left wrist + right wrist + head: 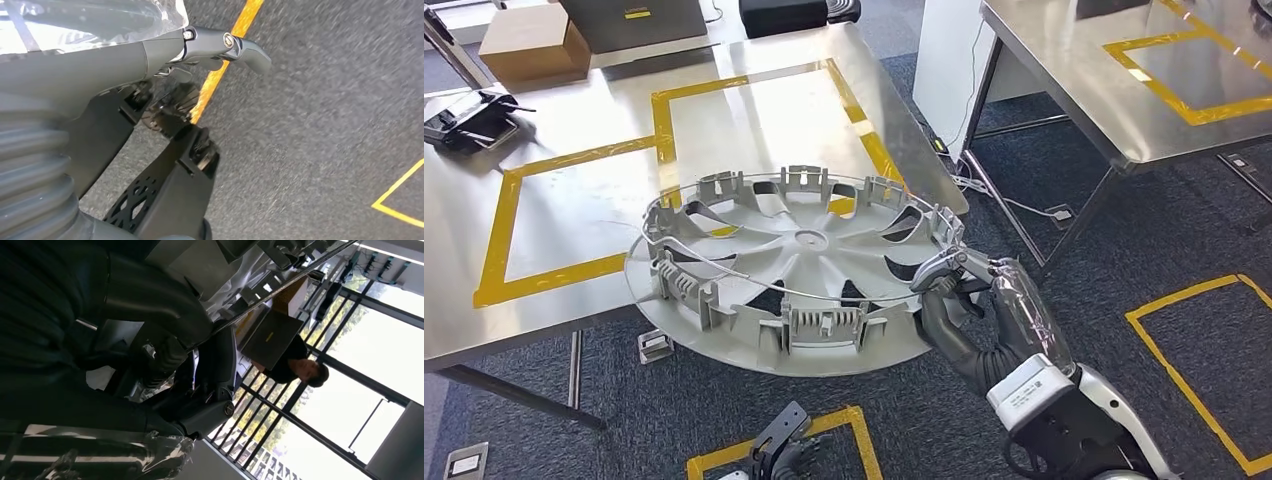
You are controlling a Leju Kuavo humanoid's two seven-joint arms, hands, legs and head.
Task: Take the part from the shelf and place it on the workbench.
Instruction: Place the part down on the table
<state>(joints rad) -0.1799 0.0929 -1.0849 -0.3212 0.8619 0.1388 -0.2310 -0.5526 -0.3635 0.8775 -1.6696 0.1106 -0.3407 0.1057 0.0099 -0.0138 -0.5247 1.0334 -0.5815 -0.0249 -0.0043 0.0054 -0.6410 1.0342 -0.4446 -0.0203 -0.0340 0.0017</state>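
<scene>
The part [794,270] is a large round grey plastic wheel cover, seen with its inner side up, so the ribs, the clips and a thin wire ring along the rim are visible. It is held almost flat, a little tilted, with its far half over the near edge of the steel bench [574,200] and its near half out over the dark carpet floor [1124,230]. From the head view I cannot tell if it touches the bench or is only above it.

The right hand [954,285] grips the part at its right rim. The fingers [939,268] are closed over the top of the rim and the dark part of the hand is under it. The right arm comes up from the lower right corner, with the wrist bent toward the part. In the right wrist view the right hand is dark and close, and the hold itself is difficult to see there.

The left hand [784,450] hangs low near the bottom edge, over yellow tape on the floor. In the left wrist view its fingers [200,150] are apart and hold nothing.

On the bench there are yellow tape squares, a cardboard box [534,42] at the far side and a black device [464,120] at the left. A second bench [1144,70] stands to the right.
</scene>
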